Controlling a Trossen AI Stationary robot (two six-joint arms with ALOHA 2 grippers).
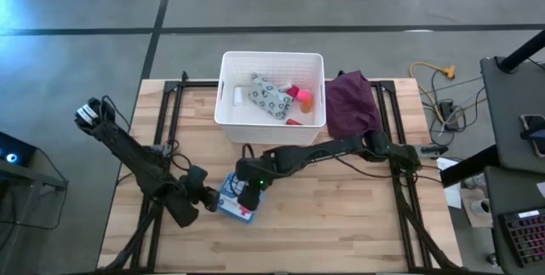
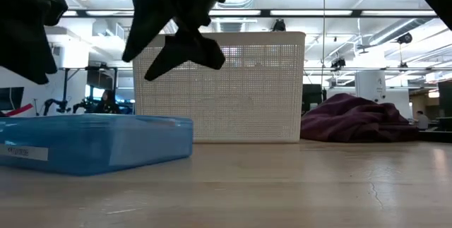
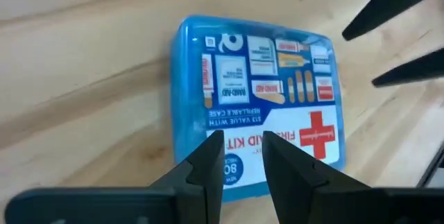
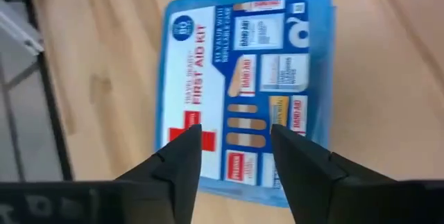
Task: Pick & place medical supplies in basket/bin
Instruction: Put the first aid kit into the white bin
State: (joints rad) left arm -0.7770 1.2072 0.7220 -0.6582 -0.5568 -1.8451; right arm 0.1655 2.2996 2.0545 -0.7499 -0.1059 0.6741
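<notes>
Beneath right fingers (image 4: 284,151), spread: blue first-aid kit (image 4: 246,78) flat on table (image 1: 358,215).

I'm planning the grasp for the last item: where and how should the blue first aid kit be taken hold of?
The blue first aid kit lies flat on the table, a thin slab, so probably come straight down and pinch across its narrower width at mid-length. The right hand hangs open above it, both fingertips over its top; the left hand is beside it.

On the blue first aid kit (image 4: 246,85) we read "FIRST AID KIT", "BAND-AID" and a red cross; smaller print there is illegible.
</notes>
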